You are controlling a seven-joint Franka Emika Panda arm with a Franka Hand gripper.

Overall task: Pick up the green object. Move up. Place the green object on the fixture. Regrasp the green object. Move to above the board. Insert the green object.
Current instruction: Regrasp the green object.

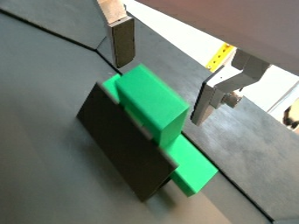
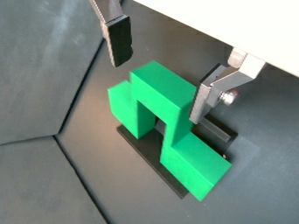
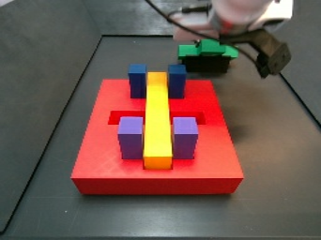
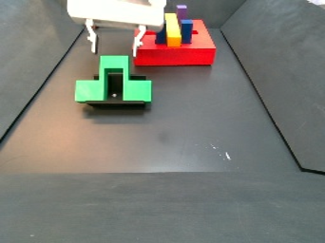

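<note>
The green object [image 1: 152,96] rests on the dark fixture [image 1: 122,140], its taller centre cube uppermost and a lower cube sticking out on each side. Both side views show it there, green object [image 4: 114,85] on the fixture [image 4: 114,103]. My gripper [image 1: 163,74] hovers just above the centre cube, open, one finger [image 2: 117,39] on each side of it and apart from it. Nothing is held between the fingers. In a side view the gripper [image 4: 114,44] stands above the green object. The green object [image 3: 201,50] sits beyond the board [image 3: 113,169].
The board carries a long yellow bar [image 3: 157,112] with blue blocks [image 3: 138,80] at its far end and purple blocks [image 3: 131,136] at its near end. A dark floor [image 4: 178,142] with raised edges surrounds everything.
</note>
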